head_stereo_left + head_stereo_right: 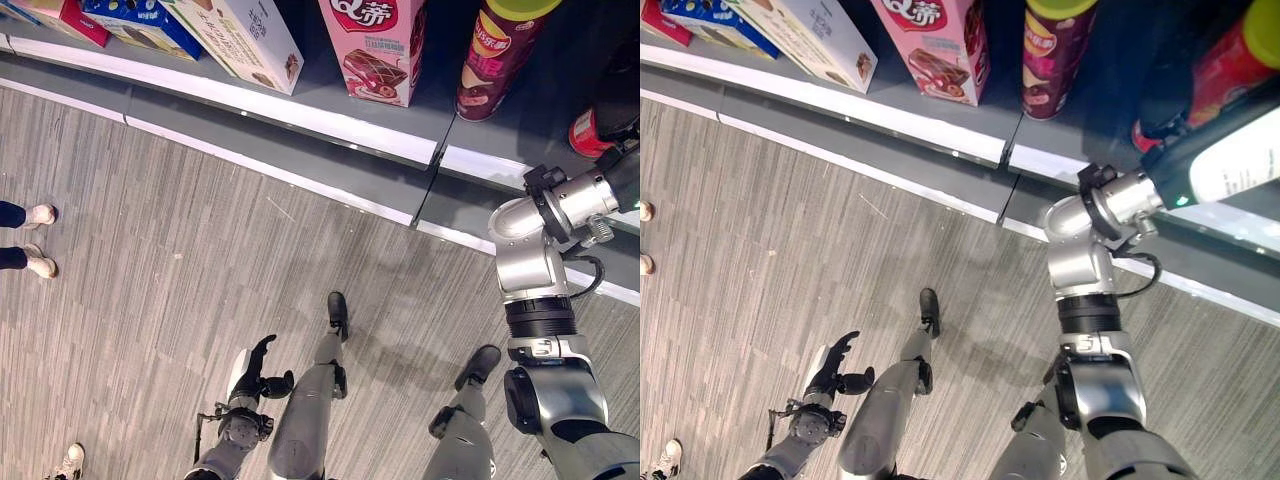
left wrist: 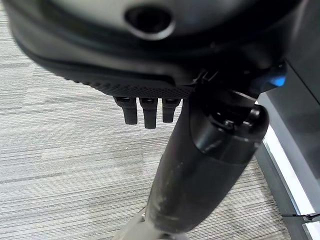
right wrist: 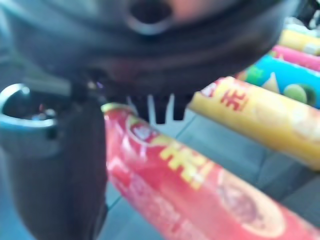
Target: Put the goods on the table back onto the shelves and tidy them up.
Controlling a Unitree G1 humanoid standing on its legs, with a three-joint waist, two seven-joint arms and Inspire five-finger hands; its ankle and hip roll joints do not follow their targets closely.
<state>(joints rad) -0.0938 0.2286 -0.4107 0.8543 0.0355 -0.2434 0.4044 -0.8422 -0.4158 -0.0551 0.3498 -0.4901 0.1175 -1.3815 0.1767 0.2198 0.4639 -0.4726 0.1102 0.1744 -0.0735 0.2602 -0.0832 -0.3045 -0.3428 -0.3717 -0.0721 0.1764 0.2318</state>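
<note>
A red crisp can (image 3: pixel 200 185) with a yellow-green lid (image 1: pixel 1265 30) stands at the shelf's right end. My right hand (image 3: pixel 165 60) is against it. The can runs between the thumb (image 3: pixel 50 165) and the straight fingers (image 3: pixel 160 107), which do not curl round it. The right arm (image 1: pixel 530 250) reaches up to the shelf from the lower right. My left hand (image 1: pixel 262 375) hangs low over the floor at the lower left, fingers (image 2: pixel 145 112) relaxed and holding nothing.
On the grey shelf (image 1: pixel 300 110) stand a maroon can (image 1: pixel 500 55), a pink box (image 1: pixel 375 45), a white box (image 1: pixel 245 35), a blue box (image 1: pixel 140 20) and a red box (image 1: pixel 70 18). Yellow (image 3: pixel 260 115) and blue (image 3: pixel 290 80) cans lie beyond the red one. A person's shoes (image 1: pixel 40 215) show at the left.
</note>
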